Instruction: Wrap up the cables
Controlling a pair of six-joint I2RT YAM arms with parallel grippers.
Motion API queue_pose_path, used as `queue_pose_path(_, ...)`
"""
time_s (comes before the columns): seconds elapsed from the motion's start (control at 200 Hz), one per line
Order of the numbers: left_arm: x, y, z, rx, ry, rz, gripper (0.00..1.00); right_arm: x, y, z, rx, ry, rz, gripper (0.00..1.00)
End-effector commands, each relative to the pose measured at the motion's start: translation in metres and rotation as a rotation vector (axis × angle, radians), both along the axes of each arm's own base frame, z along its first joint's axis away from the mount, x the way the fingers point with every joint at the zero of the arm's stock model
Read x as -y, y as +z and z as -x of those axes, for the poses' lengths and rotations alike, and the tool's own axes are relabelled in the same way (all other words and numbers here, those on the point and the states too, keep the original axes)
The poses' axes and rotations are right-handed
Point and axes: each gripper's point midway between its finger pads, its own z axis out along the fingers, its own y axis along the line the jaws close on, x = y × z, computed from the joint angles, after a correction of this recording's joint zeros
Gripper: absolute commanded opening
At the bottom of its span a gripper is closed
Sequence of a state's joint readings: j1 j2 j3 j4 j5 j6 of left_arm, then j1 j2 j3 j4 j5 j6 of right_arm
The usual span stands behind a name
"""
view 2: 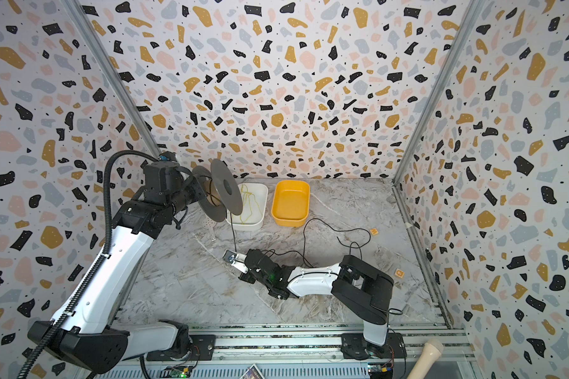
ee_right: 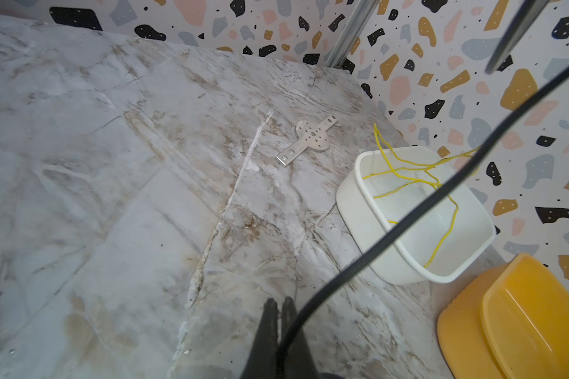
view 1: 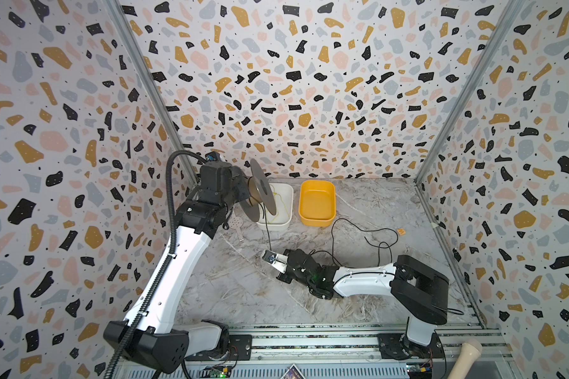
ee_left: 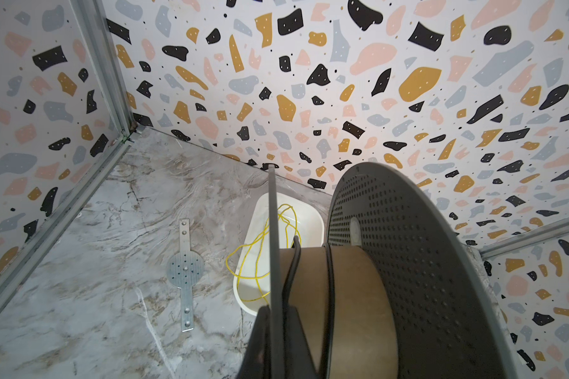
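Note:
My left gripper (ee_left: pixel 276 310) is raised at the back left and shut on the near flange of a grey spool (view 1: pixel 262 188) with a brown cardboard core (ee_left: pixel 352 295). A few turns of the black cable (ee_left: pixel 329 288) lie round that core. From the spool (view 2: pixel 225 187) the cable drops straight down to my right gripper (view 1: pixel 270 254), low over the table. In the right wrist view that gripper (ee_right: pixel 280 300) is shut on the cable (ee_right: pixel 408 223). The slack cable (view 1: pixel 332 239) loops over the marble table behind the right arm.
A white bin (view 1: pixel 284 223) holding a thin yellow cord (ee_right: pixel 408 170) stands under the spool, with a yellow bin (view 1: pixel 316 203) to its right. A perforated metal plate (ee_left: pixel 185 272) lies flat left of the white bin. Patterned walls close three sides.

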State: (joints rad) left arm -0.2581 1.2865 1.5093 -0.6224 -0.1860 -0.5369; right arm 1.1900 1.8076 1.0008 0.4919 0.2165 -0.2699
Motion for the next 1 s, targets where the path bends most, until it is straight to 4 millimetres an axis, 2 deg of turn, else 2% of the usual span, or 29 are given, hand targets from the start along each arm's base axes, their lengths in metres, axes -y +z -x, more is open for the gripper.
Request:
queue_pose_path(0.0, 0.002, 0.057, -0.015, 0.226, 0.024, 0.083, 0.0, -0.012, -0.009, 0.025, -0.029, 0.069, 0.052, 0.0)
queue_pose_path(0.13, 0.001, 0.054, -0.014, 0.227, 0.037, 0.054, 0.0, -0.019, -0.001, 0.035, -0.018, 0.092, 0.053, 0.0)
queue_pose_path(0.265, 0.001, 0.046, -0.013, 0.227, 0.046, 0.048, 0.0, -0.028, 0.023, 0.051, 0.016, 0.127, 0.034, 0.0)
queue_pose_path(0.421, 0.001, 0.037, -0.012, 0.224, 0.069, 0.005, 0.0, -0.033, 0.067, 0.061, 0.054, 0.128, -0.019, 0.0)
queue_pose_path(0.566, 0.002, 0.029, -0.009, 0.213, 0.088, -0.056, 0.0, -0.026, 0.118, 0.061, 0.087, 0.119, -0.099, 0.0)
queue_pose_path(0.766, 0.003, 0.021, -0.007, 0.19, 0.068, -0.118, 0.0, -0.001, 0.17, 0.046, 0.124, 0.062, -0.157, 0.0)
queue_pose_path(0.996, 0.013, 0.019, -0.001, 0.155, 0.025, -0.235, 0.0, 0.036, 0.211, 0.011, 0.097, 0.019, -0.225, 0.0)
